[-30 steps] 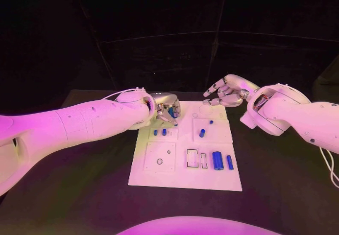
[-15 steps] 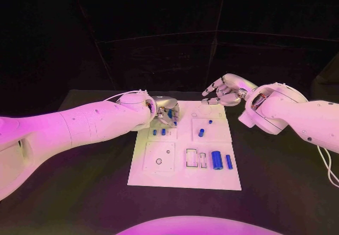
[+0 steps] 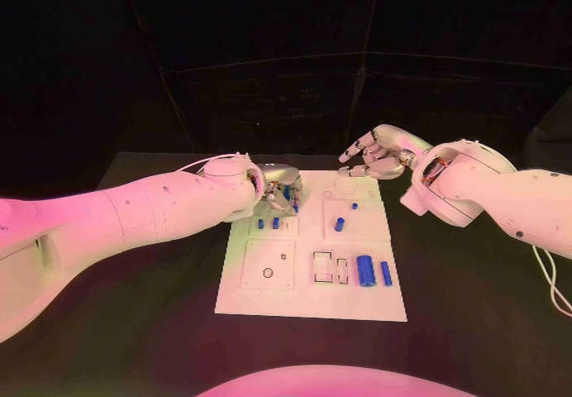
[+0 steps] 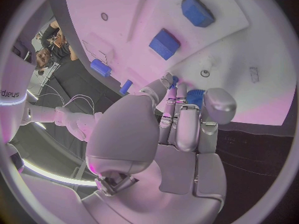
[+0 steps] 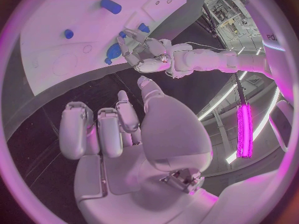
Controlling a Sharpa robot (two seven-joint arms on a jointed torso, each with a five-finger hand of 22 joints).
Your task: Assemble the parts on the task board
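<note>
Left hand shifted slightly, fingers pinching blue part over task board; right hand empty, spread.

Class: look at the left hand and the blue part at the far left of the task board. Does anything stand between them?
No. The left hand already holds the blue part between its fingertips above the task board.

You see a black table under pink light. Behind it, from 10 to 2 o'clock, stands a dark wall with pale seams. A bright pink light strip glows in the room.
</note>
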